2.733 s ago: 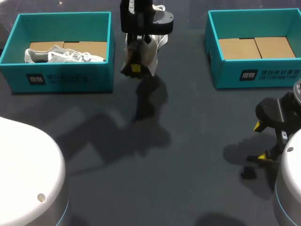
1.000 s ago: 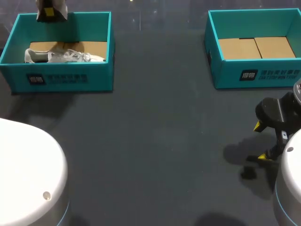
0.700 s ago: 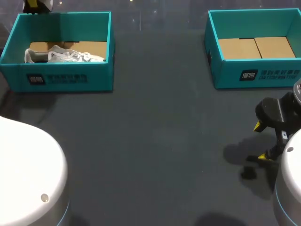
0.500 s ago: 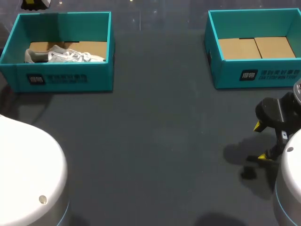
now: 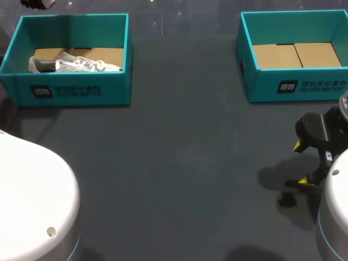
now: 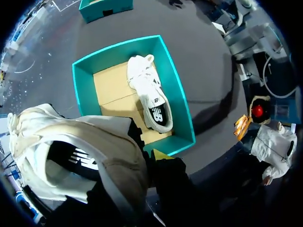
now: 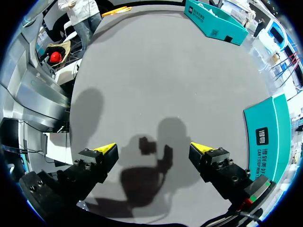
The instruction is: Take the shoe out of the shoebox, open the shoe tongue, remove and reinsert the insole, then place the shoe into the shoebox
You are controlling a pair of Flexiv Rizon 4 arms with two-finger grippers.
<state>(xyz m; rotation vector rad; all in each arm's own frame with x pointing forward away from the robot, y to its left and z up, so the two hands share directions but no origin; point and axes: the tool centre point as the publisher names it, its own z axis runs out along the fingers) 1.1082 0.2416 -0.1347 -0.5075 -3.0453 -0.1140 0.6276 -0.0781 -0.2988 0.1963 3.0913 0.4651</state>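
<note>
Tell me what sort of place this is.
Probably a robot test bench: a dark table, a teal shoebox holding a white shoe, a second shoebox, my right pincer open above the table.

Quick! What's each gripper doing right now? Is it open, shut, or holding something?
Left gripper: shut on the cream and white shoe.
Right gripper: open, holding nothing.

Shoe (image 5: pixel 76 65) in left shoebox (image 5: pixel 70 90), seemingly sideways

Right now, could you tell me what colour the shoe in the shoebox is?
The shoe is white with dark markings; clearest in the left wrist view.
</note>
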